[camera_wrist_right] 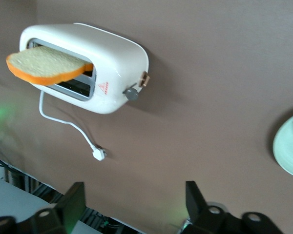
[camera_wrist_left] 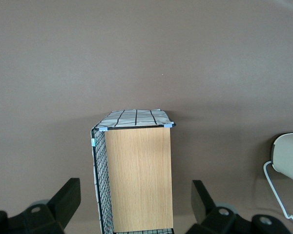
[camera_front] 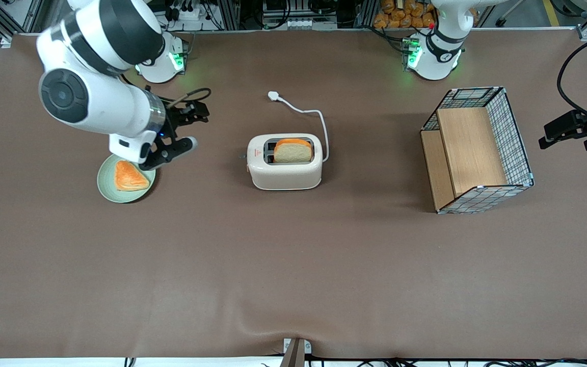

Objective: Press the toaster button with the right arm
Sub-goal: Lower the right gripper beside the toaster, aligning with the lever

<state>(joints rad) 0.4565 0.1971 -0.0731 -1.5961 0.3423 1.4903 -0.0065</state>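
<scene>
Right arm (camera_front: 95,97): seen over the working arm's end of the tabletop (camera_front: 293,265), bent down toward a green plate.
Gripper (camera_front: 184,130): held above the tabletop beside the plate, well apart from the toaster and pointed toward it; its two black fingers (camera_wrist_right: 198,202) are spread wide with nothing between them.
Toaster (camera_front: 284,168): cream-white, stood near the middle of the tabletop, touched by nothing. A small red mark is seen on its top next to the slots.
Toaster button (camera_wrist_right: 132,92): a small round grey knob, seen on the narrow end face of the toaster that is turned toward the gripper; a small brownish tab is seen just beside it. Only a faint sliver of it is visible in the front view.
Bread slice (camera_front: 293,151): lodged in one toaster slot, its upper part raised above the toaster top.
Cord (camera_front: 319,122): thin and white, run from the toaster across the tabletop to a white plug (camera_front: 273,95), which lies farther from the front camera than the toaster.
Plate (camera_front: 107,186): pale green, with an orange triangular pastry (camera_front: 129,177) laid on it.
Basket (camera_front: 477,148): made of wire and wood, lying toward the parked arm's end of the tabletop, well apart from the toaster.
</scene>
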